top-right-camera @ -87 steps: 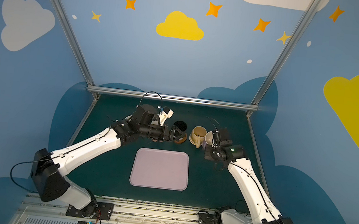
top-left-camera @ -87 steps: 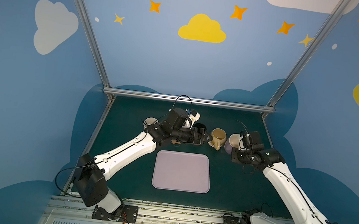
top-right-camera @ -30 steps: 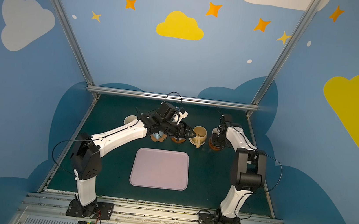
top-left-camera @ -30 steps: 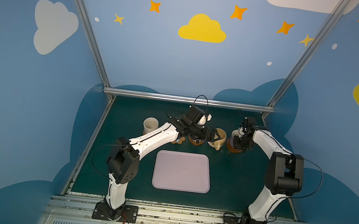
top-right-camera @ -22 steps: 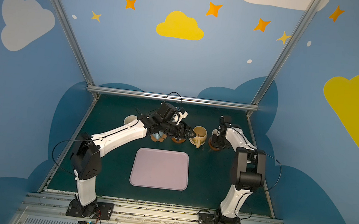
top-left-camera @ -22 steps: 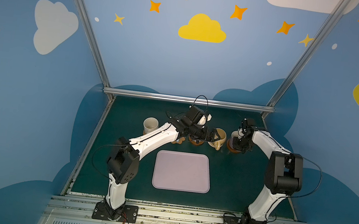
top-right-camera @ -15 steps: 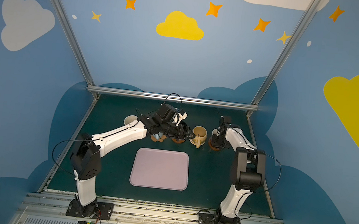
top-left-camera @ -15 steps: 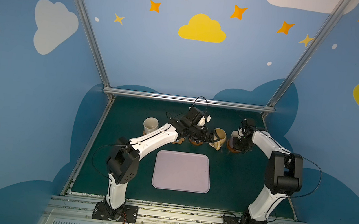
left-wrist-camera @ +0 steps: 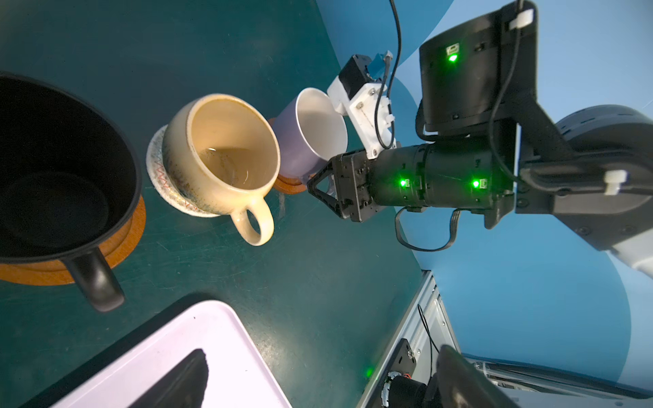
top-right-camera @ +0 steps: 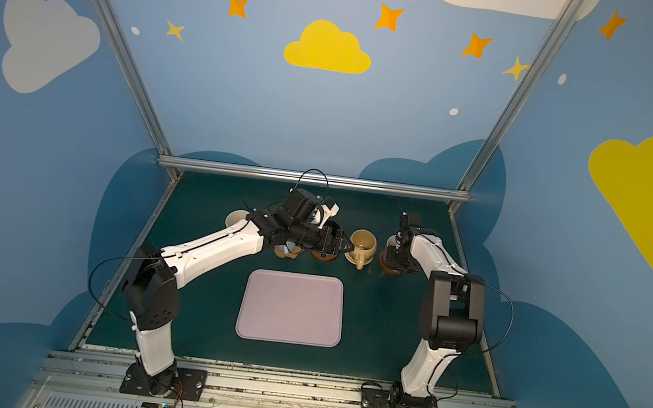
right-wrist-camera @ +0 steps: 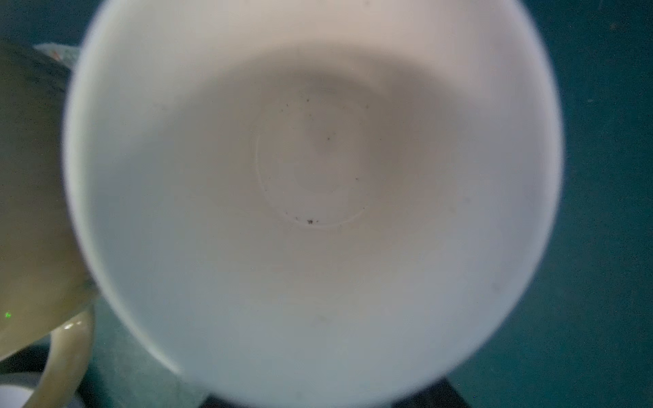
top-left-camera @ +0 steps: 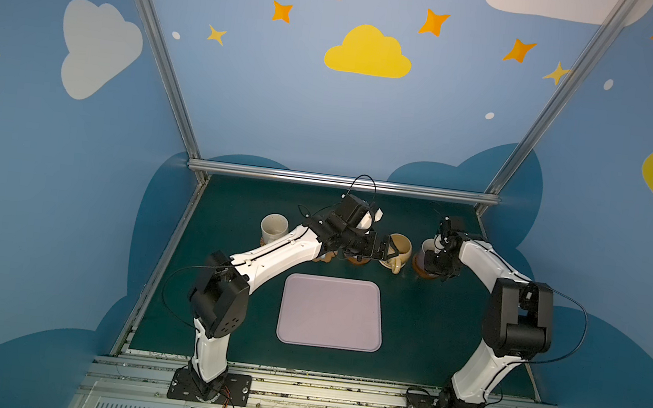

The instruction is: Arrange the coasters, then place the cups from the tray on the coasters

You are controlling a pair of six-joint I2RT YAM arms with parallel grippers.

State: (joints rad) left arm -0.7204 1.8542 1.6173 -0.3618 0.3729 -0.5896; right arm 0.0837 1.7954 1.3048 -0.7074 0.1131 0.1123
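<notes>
Table: the dark green table [top-left-camera: 427, 329] carries everything.
Tray: one lilac-pink tray [top-left-camera: 331, 312] lies bare at the front middle. It is well apart from both grippers, on the near side of the row of mugs.
Left gripper: the left gripper [top-left-camera: 386, 248] has its jaws spread wide with nothing between them. In both top views it hangs over the black mug [left-wrist-camera: 53, 169], with its tips pointing at the mustard mug [left-wrist-camera: 219, 155], near that mug's rim.
Right gripper: the right gripper [left-wrist-camera: 318, 187] is tucked against the near side of the lilac mug [left-wrist-camera: 293, 152], and its wrist camera looks straight down into the pale inside. I cannot tell whether the jaws clasp the mug or stand clear of it.
Mugs: five stand upright in a row behind the tray. From the left they are the cream mug [top-left-camera: 274, 226], the light blue mug [top-right-camera: 285, 246] mostly hidden under the left arm, then black, mustard and lilac. The lilac mug ends the row, just beside the mustard one.
Coasters: there are five, one under each mug.
- Cream: tan round coaster [top-left-camera: 262, 242].
- Light blue: flower coaster [top-right-camera: 281, 253].
- Black: wooden disc [left-wrist-camera: 123, 240].
- Mustard: pale woven coaster [left-wrist-camera: 157, 176].
- Lilac: second wooden disc [left-wrist-camera: 288, 185].
</notes>
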